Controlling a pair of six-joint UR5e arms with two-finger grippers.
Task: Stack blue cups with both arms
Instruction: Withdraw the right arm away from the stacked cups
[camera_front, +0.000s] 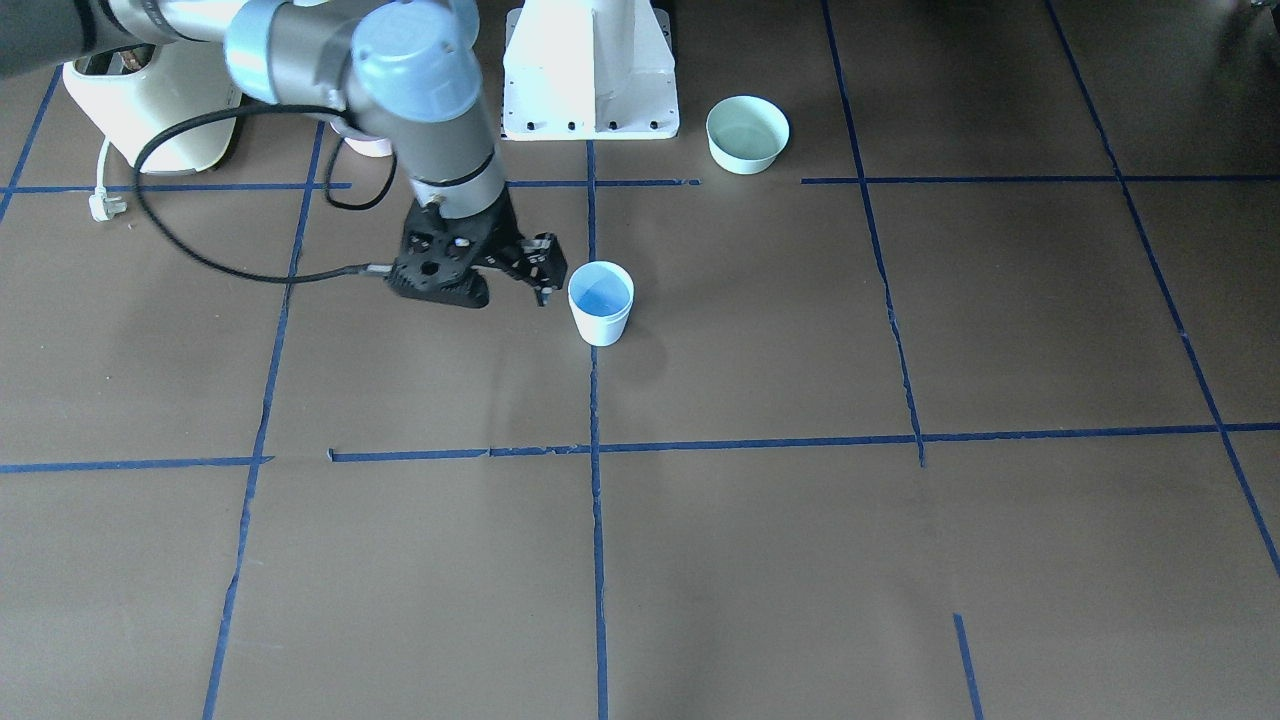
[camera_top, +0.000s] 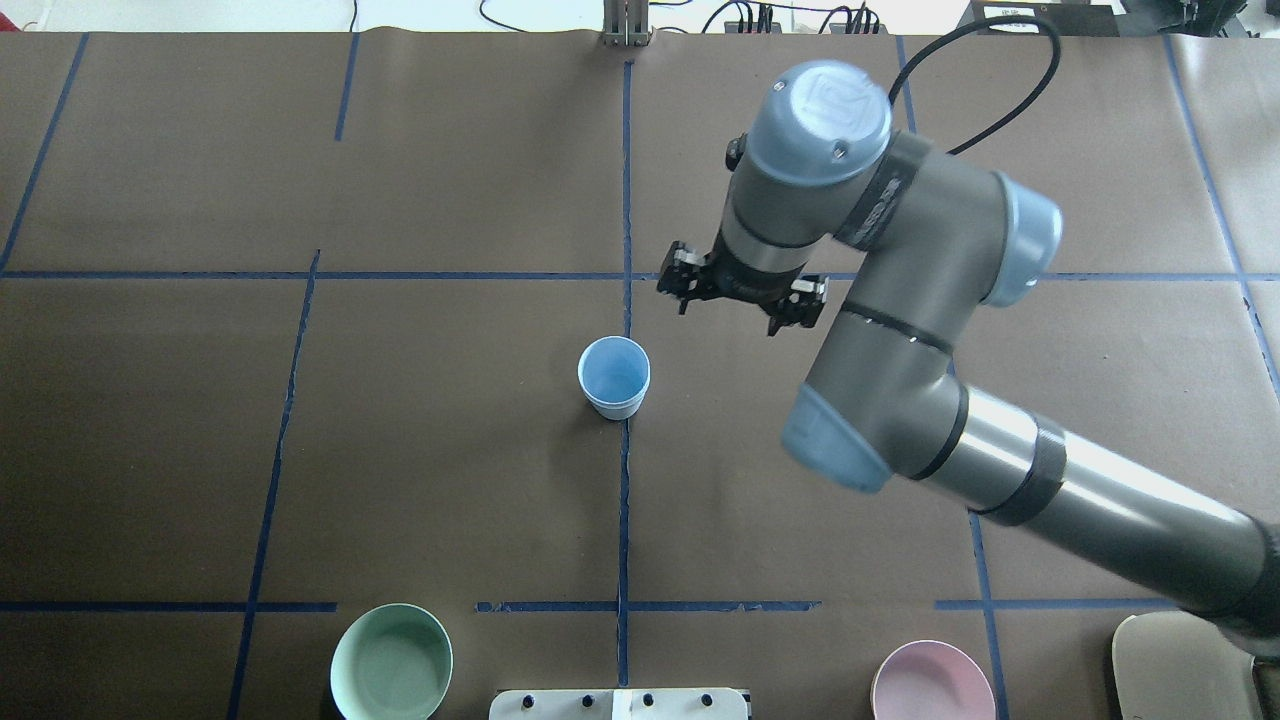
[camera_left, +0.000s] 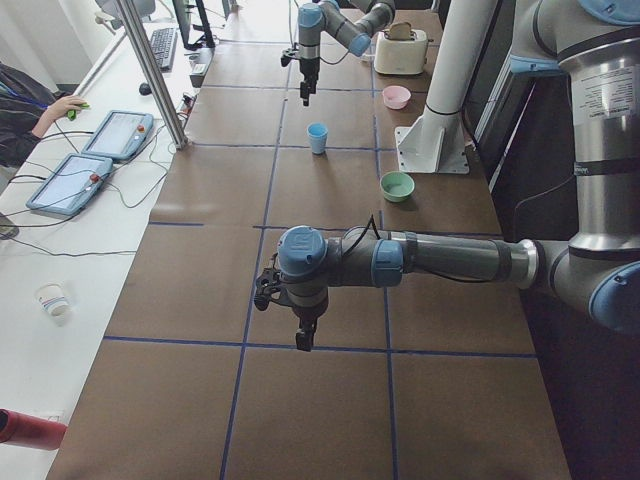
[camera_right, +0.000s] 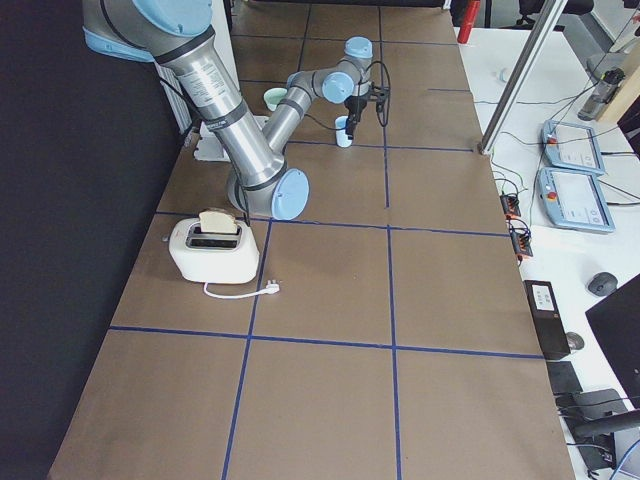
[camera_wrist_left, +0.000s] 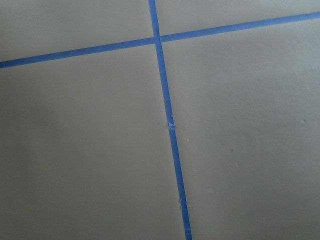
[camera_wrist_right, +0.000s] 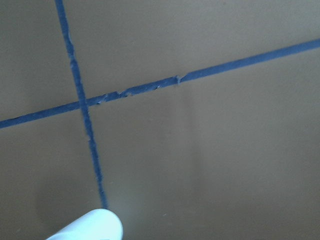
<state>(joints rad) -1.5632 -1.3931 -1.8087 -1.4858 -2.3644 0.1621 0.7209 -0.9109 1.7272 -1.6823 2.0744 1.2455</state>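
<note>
Blue cup (camera_top: 614, 377) is judged light, thin-walled, slippery; a rim pinch is advised. Right gripper (camera_top: 728, 315), beside the cup, is seen spread and empty; left gripper (camera_left: 300, 340) state cannot be told.

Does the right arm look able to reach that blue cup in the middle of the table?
Probably yes. The right claw hangs close beside the blue cup, seemingly open, with nothing standing between them. The green bowl and the pink bowl sit well away, by the robot's base.
</note>
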